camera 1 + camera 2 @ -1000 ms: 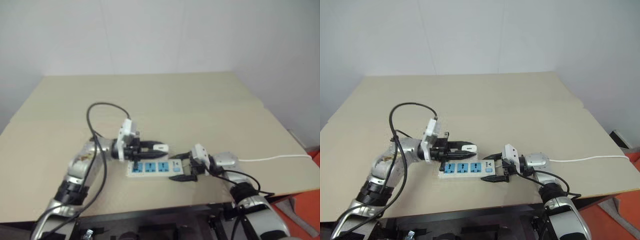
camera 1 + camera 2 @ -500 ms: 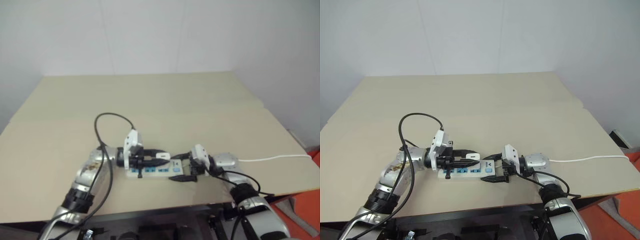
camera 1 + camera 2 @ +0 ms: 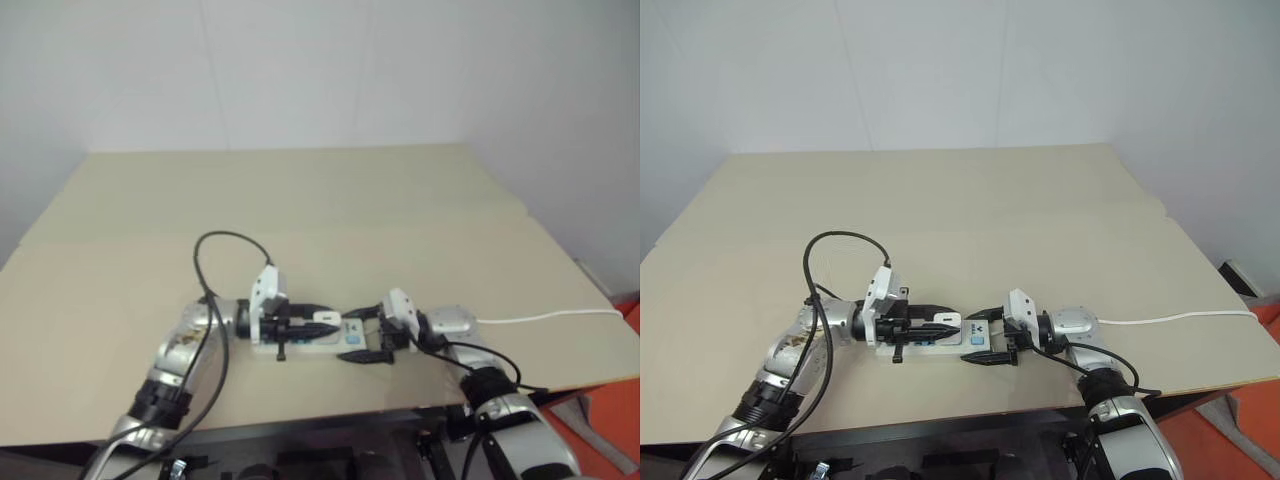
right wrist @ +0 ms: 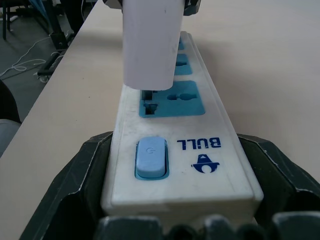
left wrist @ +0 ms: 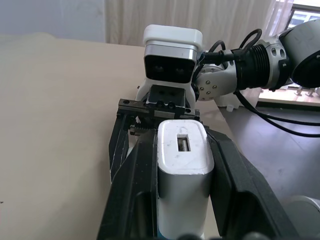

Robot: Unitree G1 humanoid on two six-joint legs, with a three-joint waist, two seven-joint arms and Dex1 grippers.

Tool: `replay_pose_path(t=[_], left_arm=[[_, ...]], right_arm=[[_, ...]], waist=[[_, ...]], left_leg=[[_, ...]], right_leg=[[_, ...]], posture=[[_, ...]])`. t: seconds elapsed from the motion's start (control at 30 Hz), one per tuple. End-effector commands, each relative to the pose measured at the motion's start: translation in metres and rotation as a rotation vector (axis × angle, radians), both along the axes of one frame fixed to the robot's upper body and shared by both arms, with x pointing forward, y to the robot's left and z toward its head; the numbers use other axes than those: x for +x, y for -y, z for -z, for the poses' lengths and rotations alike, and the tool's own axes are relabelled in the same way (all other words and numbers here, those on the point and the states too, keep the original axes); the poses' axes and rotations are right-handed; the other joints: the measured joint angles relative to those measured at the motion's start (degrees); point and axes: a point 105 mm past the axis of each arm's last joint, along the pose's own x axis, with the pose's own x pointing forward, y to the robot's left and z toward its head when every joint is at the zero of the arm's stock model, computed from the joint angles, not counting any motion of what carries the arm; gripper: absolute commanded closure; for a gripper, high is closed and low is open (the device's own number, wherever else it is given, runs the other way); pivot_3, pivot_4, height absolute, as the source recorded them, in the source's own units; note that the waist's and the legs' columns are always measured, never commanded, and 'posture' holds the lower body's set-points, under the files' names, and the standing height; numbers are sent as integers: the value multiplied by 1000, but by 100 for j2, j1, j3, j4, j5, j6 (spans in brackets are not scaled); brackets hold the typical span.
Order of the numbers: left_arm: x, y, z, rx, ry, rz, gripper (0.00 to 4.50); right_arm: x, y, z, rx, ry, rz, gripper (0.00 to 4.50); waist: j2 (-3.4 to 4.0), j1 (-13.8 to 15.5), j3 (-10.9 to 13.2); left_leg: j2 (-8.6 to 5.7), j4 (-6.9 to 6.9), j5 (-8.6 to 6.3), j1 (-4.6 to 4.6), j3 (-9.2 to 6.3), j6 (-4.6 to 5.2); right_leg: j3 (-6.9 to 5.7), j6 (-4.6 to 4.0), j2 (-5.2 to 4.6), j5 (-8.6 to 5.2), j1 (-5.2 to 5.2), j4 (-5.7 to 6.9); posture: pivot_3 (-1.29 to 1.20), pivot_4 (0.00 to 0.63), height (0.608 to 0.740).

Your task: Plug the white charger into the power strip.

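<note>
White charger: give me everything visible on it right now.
The white charger is a small glossy rounded block, plastic by its look, with a rectangular port slot in its end face. The left gripper is shut on it, one black finger on each side. It stands over the power strip, at the blue socket nearest the switch. A dark gap under its base suggests it is not fully seated.

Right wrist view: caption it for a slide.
White charger hovering over the power strip socket nearest the switch, right gripper bracing the strip.
</note>
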Motion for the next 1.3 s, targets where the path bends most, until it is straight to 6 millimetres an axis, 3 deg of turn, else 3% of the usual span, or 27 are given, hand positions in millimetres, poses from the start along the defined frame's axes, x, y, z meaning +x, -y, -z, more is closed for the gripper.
replay_pose_path(t=[0.03,1.3], left_arm=[[0,1,-7,-31,26,18,3492],[9,0,0,-15,71,82,3492]], right_arm=[[-9,-2,19,-58,-57,-20,1058],[-8,-2,19,-58,-58,3,1058]], waist=[[0,0,0],[3,3,-29]], left_leg=[[0,0,0,0,0,0],[0,-5,-2,3,4,3]], right_leg=[[0,0,0,0,0,0],[4,0,3,0,3,-6]], posture=[[0,150,740],[0,150,740]])
